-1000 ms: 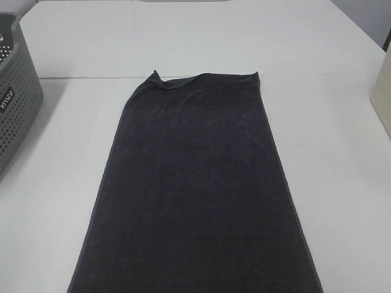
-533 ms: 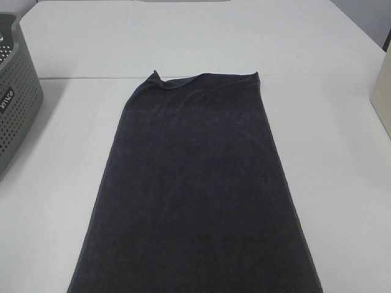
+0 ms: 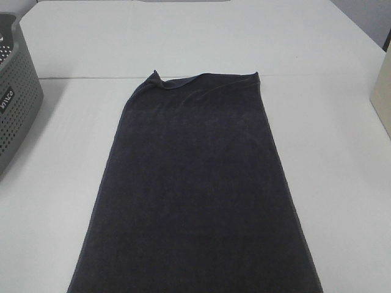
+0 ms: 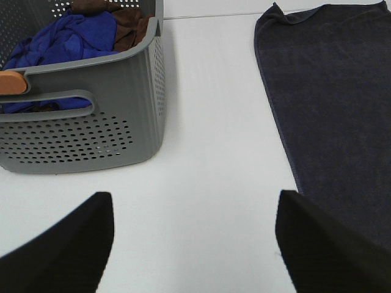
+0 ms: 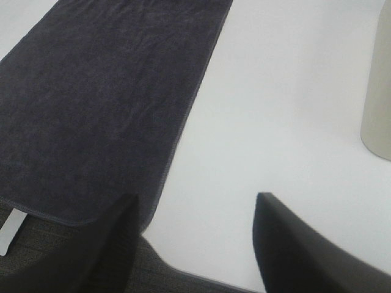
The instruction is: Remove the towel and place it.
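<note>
The dark charcoal towel (image 3: 198, 183) lies flat and lengthwise on the white table (image 3: 342, 183), its far left corner slightly rumpled. It also shows in the left wrist view (image 4: 336, 104) and the right wrist view (image 5: 98, 104), where its near hem hangs just over the table's front edge. Neither gripper shows in the exterior view. My left gripper (image 4: 194, 244) is open and empty above bare table between the basket and the towel's left edge. My right gripper (image 5: 195, 244) is open and empty at the table's front edge, just off the towel's right near corner.
A grey perforated basket (image 3: 15, 97) stands at the table's left; the left wrist view shows the basket (image 4: 91, 128) holding blue cloth (image 4: 61, 43) and brown cloth (image 4: 128, 27). A beige object (image 3: 382, 91) stands at the right edge, also seen in the right wrist view (image 5: 377, 91).
</note>
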